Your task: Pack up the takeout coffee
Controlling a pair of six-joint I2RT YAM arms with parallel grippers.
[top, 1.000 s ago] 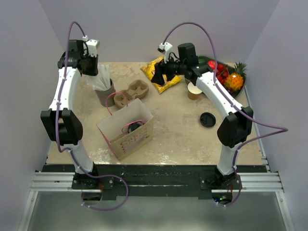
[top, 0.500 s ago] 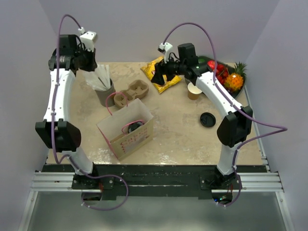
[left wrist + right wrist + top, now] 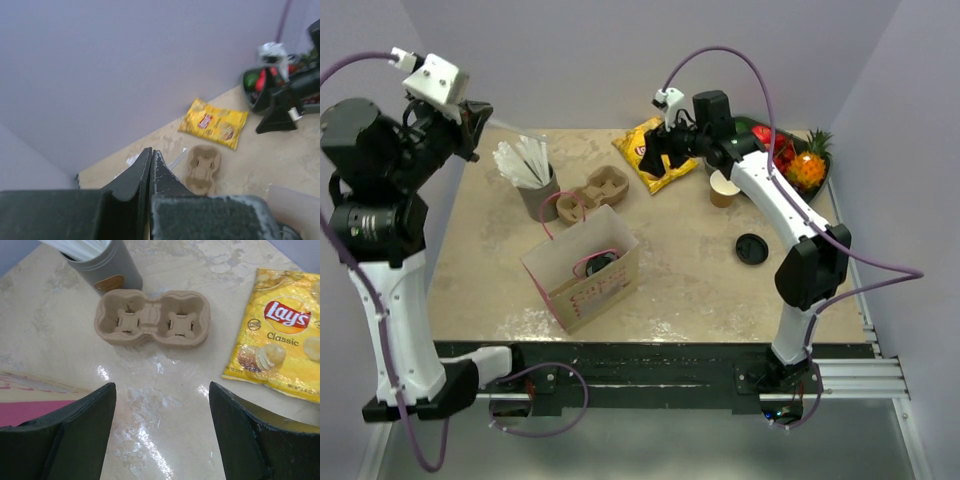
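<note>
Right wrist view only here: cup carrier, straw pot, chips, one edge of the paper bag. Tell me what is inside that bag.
Observer: From the top view, a dark round thing shows inside the open paper bag, under its pink handles. It may be a lidded cup, but I cannot tell for sure.
Operator: Report any cup left out on the table.
Observer: One tan cup with no lid stands upright at the far right of the table, near the pineapple.
</note>
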